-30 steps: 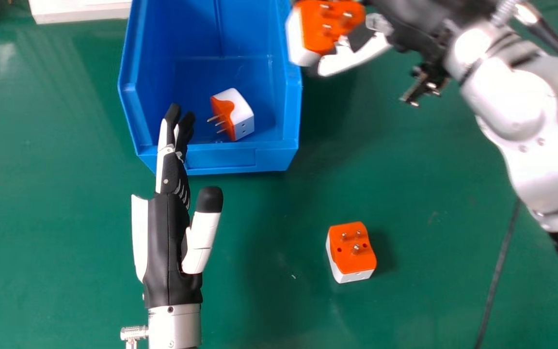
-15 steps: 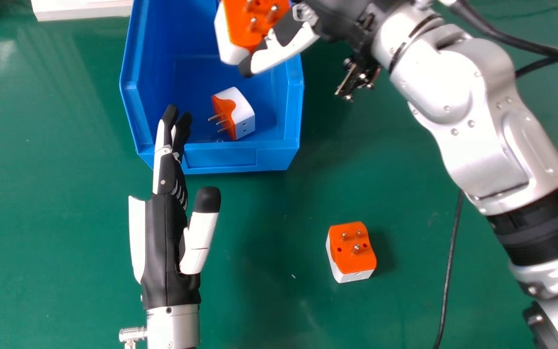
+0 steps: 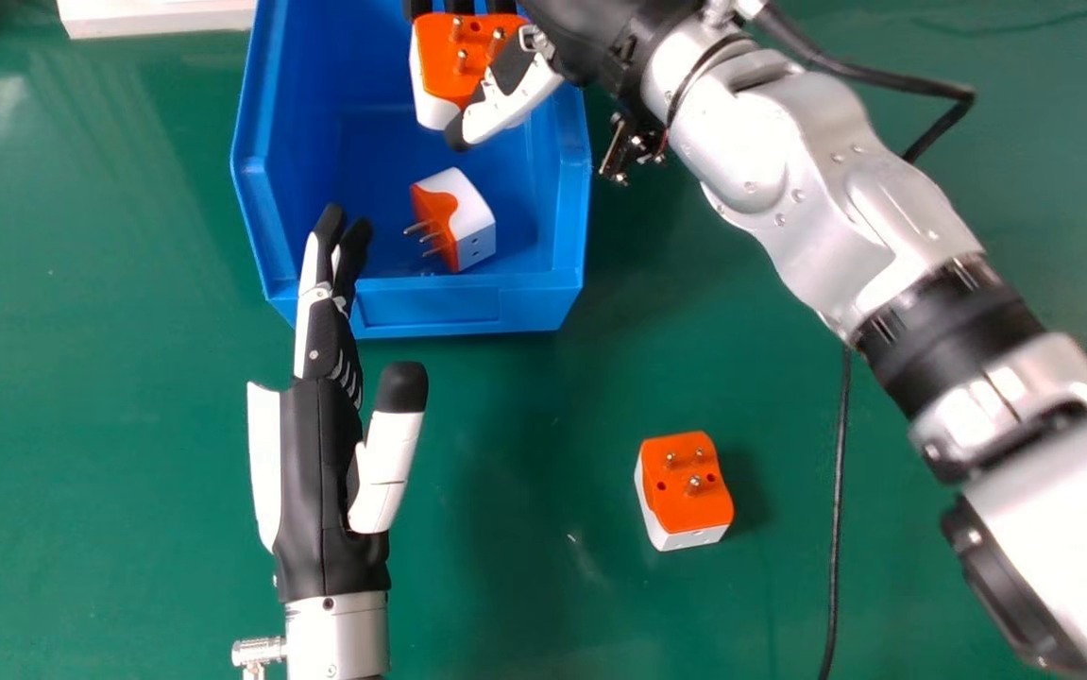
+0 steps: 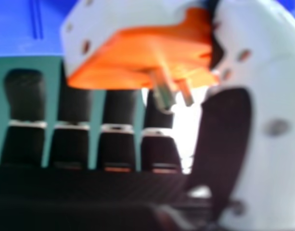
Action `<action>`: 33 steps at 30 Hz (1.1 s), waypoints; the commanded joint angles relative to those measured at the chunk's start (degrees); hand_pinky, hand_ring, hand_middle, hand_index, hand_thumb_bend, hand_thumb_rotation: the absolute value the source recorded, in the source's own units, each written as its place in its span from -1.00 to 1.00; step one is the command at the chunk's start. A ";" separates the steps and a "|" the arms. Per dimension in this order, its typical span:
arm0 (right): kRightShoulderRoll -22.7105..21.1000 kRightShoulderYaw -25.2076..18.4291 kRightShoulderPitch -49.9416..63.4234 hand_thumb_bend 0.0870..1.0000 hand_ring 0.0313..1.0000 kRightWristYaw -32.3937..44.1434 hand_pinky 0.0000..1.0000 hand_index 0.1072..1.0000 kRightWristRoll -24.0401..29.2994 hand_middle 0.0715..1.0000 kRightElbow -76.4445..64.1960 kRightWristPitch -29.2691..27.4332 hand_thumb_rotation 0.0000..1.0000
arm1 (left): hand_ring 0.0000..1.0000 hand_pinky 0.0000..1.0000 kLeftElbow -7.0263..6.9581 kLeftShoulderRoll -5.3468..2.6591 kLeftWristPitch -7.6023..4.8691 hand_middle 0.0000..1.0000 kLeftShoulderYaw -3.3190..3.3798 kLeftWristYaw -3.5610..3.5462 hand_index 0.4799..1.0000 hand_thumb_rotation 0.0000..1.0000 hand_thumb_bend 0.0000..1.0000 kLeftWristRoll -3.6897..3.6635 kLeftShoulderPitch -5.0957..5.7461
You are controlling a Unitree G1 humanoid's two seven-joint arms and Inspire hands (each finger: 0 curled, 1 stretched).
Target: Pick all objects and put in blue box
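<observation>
Your right hand (image 3: 509, 106) is gripping the held plug (image 3: 449, 68), thumb at its near side, fingers at the far side; in the head view, that plug is hanging between the box's (image 3: 467, 307) side walls, farther from the box's near wall than the inner plug (image 3: 467, 219), which is already lying on the box floor; your wrist is crossing the box's right wall, so you are probably just needing to lower straight and let go; you can't tell the drop height from here, and a careless release might be knocking plug on plug; your left hand (image 3: 324, 453) is resting open by the box's near left corner; the outer plug (image 3: 687, 484) is waiting on the tabletop (image 3: 505, 529), right of the box and nearer you, likely your right hand's next pick.
</observation>
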 commanded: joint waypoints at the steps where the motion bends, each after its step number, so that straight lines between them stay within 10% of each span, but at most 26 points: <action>1: 0.78 1.42 -5.03 -0.08 -0.29 -6.42 -0.46 -0.04 -1.65 -0.13 4.89 -2.62 -1.00 | 0.91 0.99 -0.73 -1.42 -1.12 0.88 -0.44 0.20 0.80 0.86 0.82 0.35 -0.37; 15: 3.17 13.92 -7.18 -0.10 -0.22 -21.85 -0.41 -0.04 -12.22 -0.08 16.85 -3.50 -1.00 | 0.91 0.99 -1.47 -1.49 -0.69 0.88 -0.58 0.02 0.80 0.85 0.82 0.17 -0.19; 33: 1.72 14.78 -5.93 -0.11 -0.19 -22.42 -0.42 -0.02 -12.09 -0.07 17.55 -3.58 -1.00 | 0.92 0.99 -0.80 -1.53 -0.98 0.88 -0.56 0.11 0.79 0.85 0.83 0.34 -0.64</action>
